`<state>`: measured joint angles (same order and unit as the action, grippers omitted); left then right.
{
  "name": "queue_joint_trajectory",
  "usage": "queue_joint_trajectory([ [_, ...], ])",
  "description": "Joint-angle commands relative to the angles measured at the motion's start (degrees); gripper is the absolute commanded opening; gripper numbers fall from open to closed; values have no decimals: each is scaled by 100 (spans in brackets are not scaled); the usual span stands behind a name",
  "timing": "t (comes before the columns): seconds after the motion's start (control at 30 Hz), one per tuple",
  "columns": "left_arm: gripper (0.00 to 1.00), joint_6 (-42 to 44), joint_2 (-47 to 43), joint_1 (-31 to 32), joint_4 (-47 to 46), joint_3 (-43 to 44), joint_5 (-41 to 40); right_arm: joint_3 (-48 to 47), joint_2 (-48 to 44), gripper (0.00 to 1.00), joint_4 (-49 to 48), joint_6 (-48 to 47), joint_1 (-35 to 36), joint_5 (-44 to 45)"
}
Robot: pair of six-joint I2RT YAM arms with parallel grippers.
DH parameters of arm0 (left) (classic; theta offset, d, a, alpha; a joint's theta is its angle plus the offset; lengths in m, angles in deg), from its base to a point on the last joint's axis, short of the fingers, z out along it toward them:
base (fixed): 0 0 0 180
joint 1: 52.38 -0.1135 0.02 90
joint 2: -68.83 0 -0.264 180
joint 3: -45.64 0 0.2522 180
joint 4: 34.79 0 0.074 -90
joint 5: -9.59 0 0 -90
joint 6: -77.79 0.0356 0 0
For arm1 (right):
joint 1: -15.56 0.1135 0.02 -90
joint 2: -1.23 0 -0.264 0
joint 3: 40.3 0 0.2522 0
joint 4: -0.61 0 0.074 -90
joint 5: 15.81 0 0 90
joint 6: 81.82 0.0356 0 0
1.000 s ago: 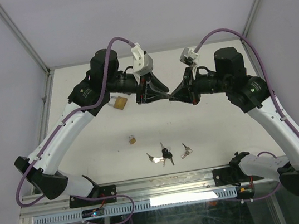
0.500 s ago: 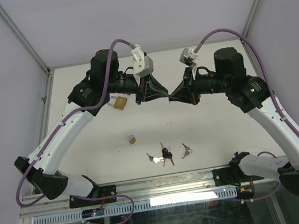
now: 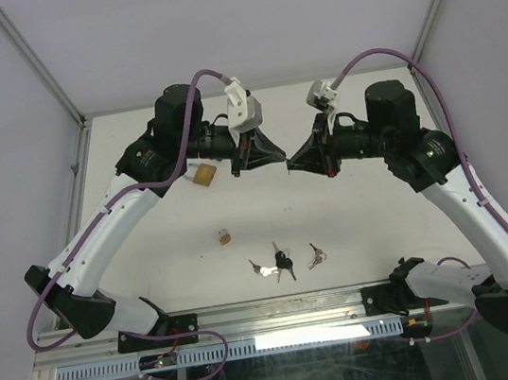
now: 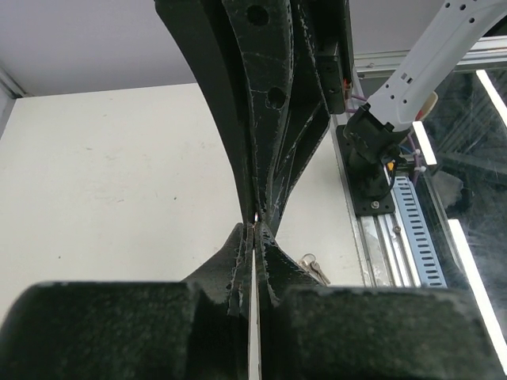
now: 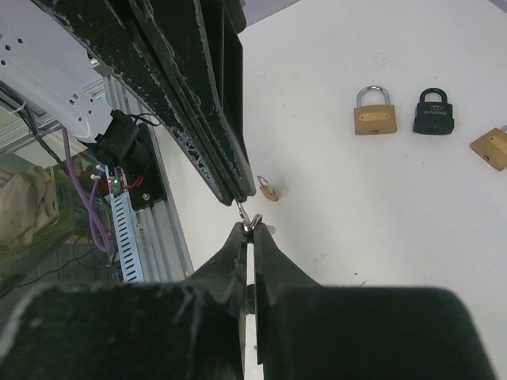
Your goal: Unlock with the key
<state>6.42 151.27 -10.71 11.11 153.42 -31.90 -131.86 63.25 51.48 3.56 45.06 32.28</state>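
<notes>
Left fingers [image 5: 190,103] and right fingers [image 5: 273,265], black tapered wedges, meet tip to tip above the matte white tabletop [image 5: 356,222]. Each pair is clamped on the small silvery key [image 5: 246,219]. A brass padlock [image 5: 375,112] and a black padlock [image 5: 433,112] lie flat, side by side.

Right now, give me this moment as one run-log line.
step: key held mid-air | left gripper: shut on key | right gripper: shut on key | padlocks: on table, untouched | spare keys: on table
</notes>
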Motion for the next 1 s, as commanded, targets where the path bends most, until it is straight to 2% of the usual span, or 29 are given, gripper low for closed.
queue_joint_trajectory([
  [0.0,0,97,-184,25,-218,72,136,-203,-170,0,-264,5,31,-60],
  [0.13,0,-683,-450,28,-955,-440,-222,-74,-343,1,-528,51,19,-30],
  [0.17,0,-1043,-565,26,-1334,-648,-365,6,-438,16,-635,64,7,86],
  [0.23,0,-1945,-899,25,-2333,-1170,-618,278,-694,61,-931,111,-181,92],
  [0.3,0,-2912,-1220,19,-3391,-1729,-772,701,-914,88,-1546,546,-649,-355],
  [0.33,0,-3373,-1364,19,-3932,-2004,-852,934,-972,98,-2082,1006,-929,-706],
  [0.4,0,-4077,-1575,26,-4634,-2393,-1124,1411,-1004,99,-3642,2103,-1529,-1473],
  [0.43,0,-4218,-1605,19,-4821,-2458,-1184,1642,-953,100,-4606,3005,-1787,-1931],
  [0.5,0,-4376,-1647,17,-5064,-2531,-1289,1887,-758,100,-6473,4388,-1903,-2148],
  [0.57,0,-4697,-1652,20,-5313,-2523,-1450,1850,-562,100,-7382,4983,-1880,-2123],
  [0.63,0,-5006,-1644,22,-5529,-2518,-1574,1679,-467,99,-7447,5014,-1759,-2069],
  [0.7,0,-5171,-1656,17,-5690,-2548,-1685,1533,-510,97,-7218,4630,-1492,-1923],
  [0.8,0,-5171,-1693,18,-5833,-2660,-1760,1013,-525,87,-5865,3748,-1056,-1710],
  [0.9,0,-5124,-1730,17,-5936,-2752,-1767,691,-345,75,-5824,3862,-896,-1806],
  [0.97,0,-5081,-1746,17,-6014,-2786,-1777,537,-188,72,-5811,3988,-766,-1821],
])
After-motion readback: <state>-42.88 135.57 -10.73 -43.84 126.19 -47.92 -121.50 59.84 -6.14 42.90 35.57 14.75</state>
